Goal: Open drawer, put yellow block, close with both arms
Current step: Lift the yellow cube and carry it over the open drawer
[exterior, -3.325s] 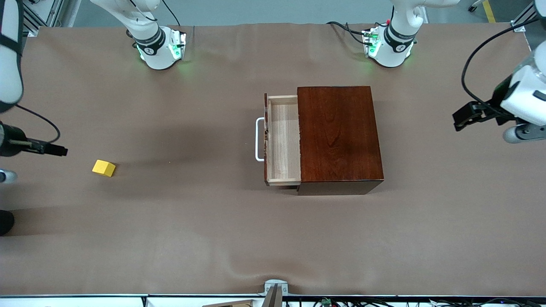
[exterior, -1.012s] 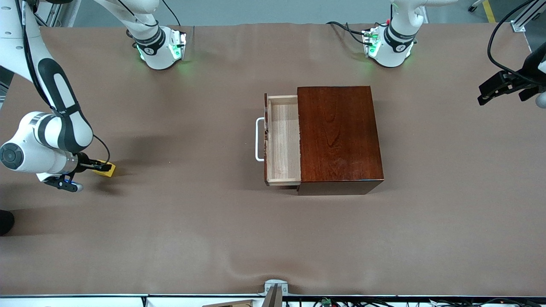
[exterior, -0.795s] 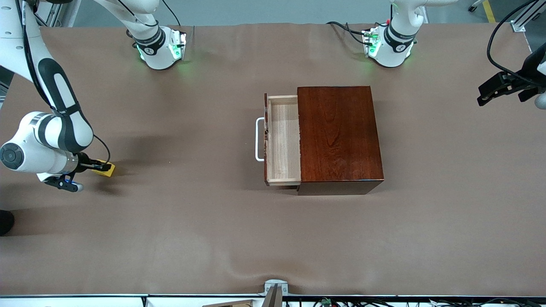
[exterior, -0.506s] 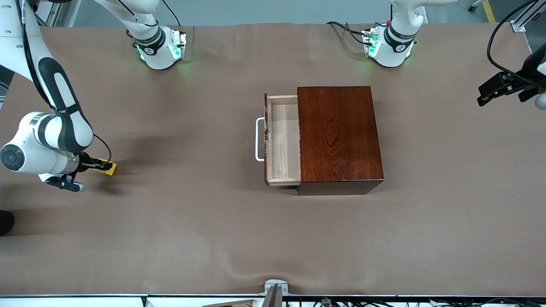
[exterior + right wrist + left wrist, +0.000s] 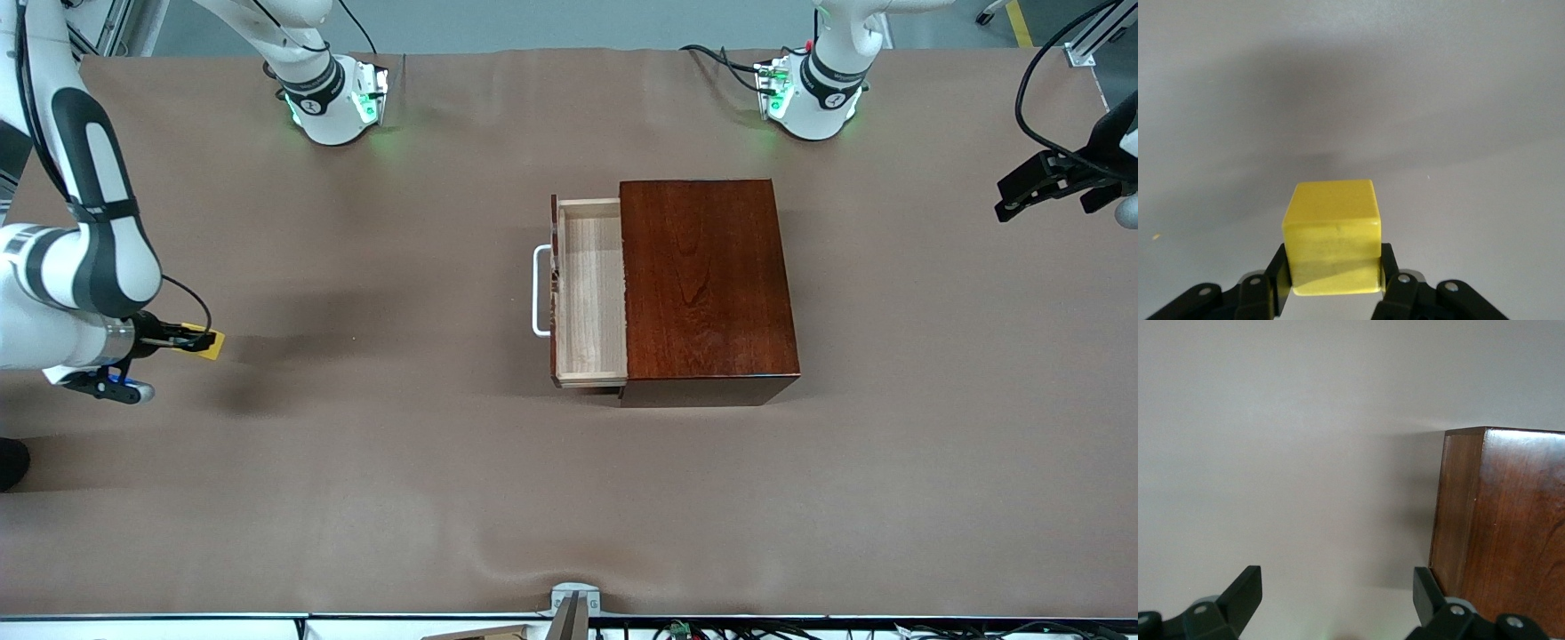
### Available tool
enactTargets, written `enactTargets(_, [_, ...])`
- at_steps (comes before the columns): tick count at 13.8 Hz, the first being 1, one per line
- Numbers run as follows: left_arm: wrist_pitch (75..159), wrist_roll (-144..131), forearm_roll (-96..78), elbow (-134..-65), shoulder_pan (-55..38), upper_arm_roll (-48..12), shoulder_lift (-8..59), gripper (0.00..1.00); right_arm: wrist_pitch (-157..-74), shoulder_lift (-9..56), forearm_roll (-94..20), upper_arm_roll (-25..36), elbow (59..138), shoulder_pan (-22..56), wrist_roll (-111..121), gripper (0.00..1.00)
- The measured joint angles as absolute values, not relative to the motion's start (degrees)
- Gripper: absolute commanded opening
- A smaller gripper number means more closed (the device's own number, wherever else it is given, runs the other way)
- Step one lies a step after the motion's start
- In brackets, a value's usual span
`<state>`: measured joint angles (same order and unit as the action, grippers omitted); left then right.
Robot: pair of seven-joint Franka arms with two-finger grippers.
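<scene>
Your right tool (image 5: 197,340) is clamped on the yellow block (image 5: 209,343), lifted over the bench (image 5: 400,480) edge at the right arm's end, ready to carry. The drawer (image 5: 589,293) stands open mid-bench. Your left tool (image 5: 1009,206), fingers apart, waits over the left arm's end.

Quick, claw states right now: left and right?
Left claw: open, holding nothing, over the table beside the wooden box.
Right claw: closed on the yellow block, lifted above the table.

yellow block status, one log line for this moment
yellow block: held by right end effector, off table | drawer: open | left end effector: open, waiting
</scene>
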<state>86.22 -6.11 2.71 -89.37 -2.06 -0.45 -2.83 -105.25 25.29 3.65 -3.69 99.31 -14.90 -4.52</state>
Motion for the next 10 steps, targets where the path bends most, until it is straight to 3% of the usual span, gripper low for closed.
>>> enactTargets(5, [86.42,-6.11,2.71,-89.44,-2.03,-0.45,-2.52,1.00,-90.76,23.97,1.28,-4.19,86.28,-14.10,-5.02,0.00])
enactTargets(10, [86.47,-6.11,2.71,-89.48,-2.00,-0.45,-2.35,1.00,-84.43,19.71,-0.62,-4.36,82.43,-12.31,-6.71,0.00])
